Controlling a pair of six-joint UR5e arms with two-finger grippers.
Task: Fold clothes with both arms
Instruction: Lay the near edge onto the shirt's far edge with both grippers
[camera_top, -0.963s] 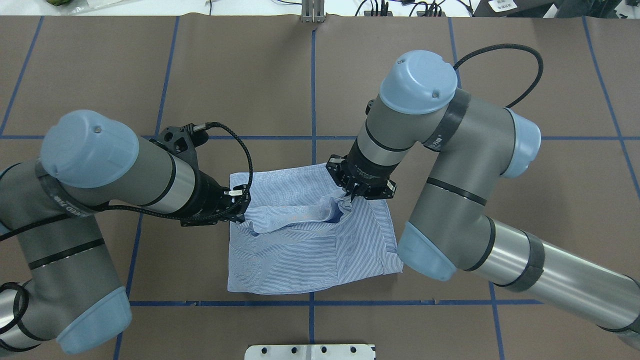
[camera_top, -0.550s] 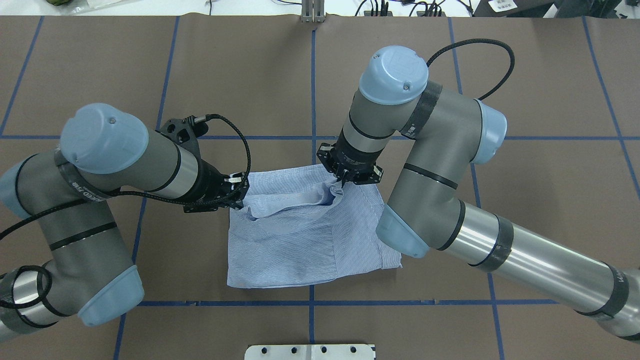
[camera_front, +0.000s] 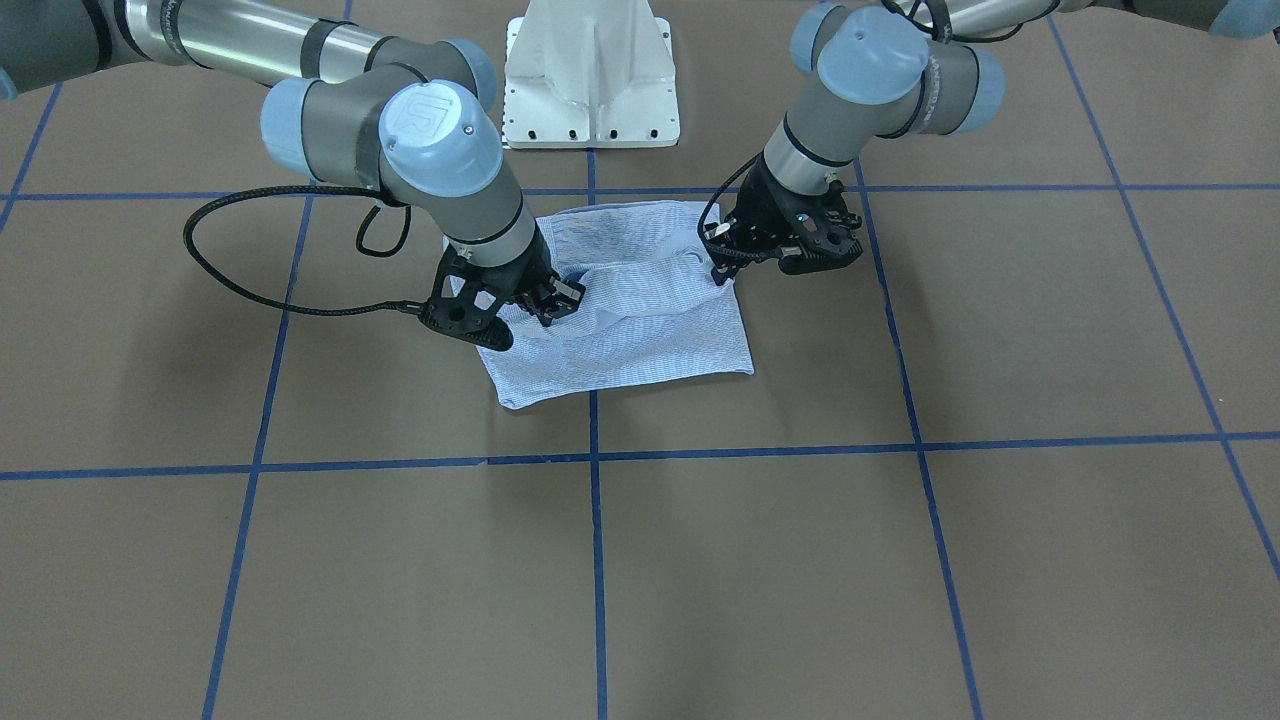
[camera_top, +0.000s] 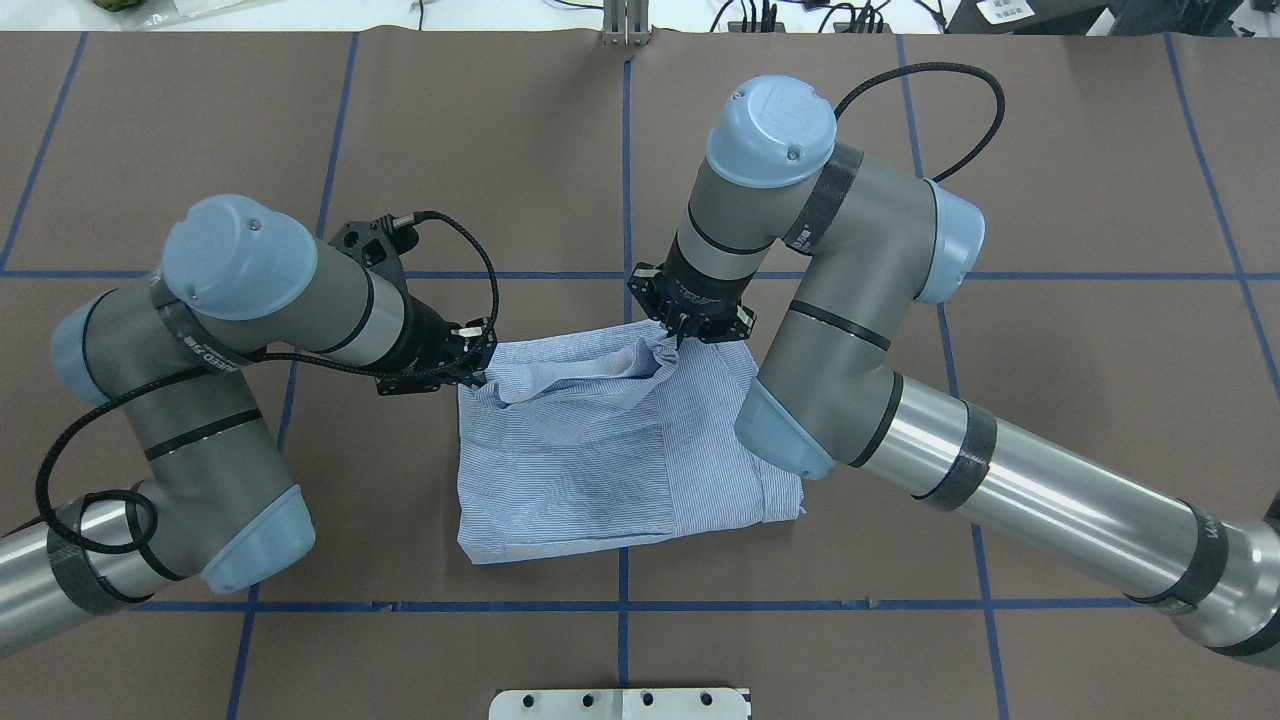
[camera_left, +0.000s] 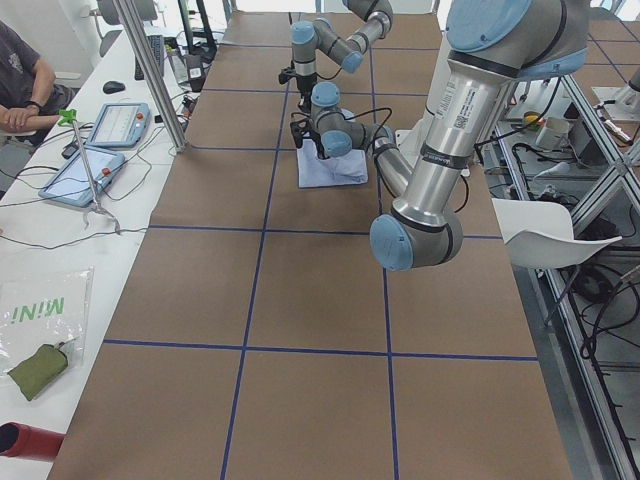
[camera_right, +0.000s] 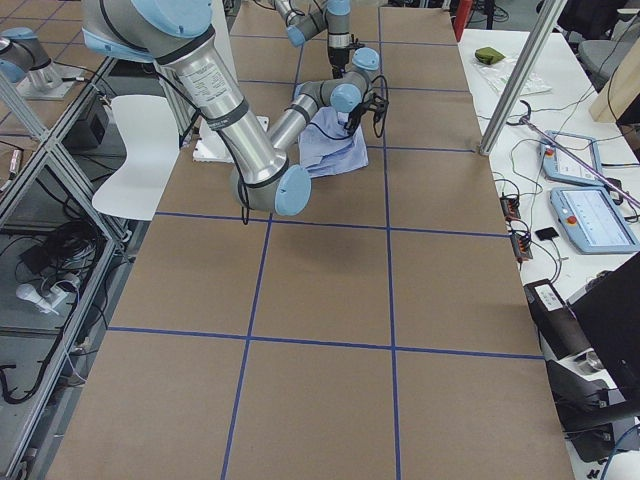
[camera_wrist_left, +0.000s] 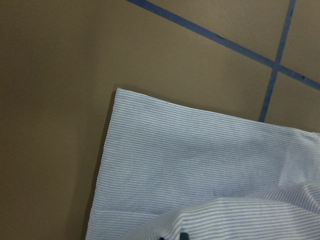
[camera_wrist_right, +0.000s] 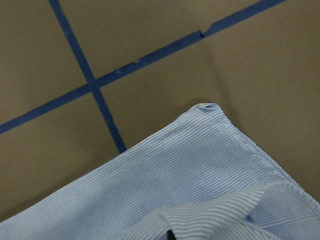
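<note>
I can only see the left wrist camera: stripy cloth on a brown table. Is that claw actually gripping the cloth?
Observer: Yes. Overhead, the left gripper is shut on an upper layer of the shirt, lifted above its far left corner.
Operator: What is the other arm doing?
Observer: The right gripper pinches the same layer near the far right corner, so a raised fold of cloth sags between the two.
Operator: And the rest of the shirt?
Observer: Its near part lies flat on the table, folded to a rough square, across a blue tape line.
</note>
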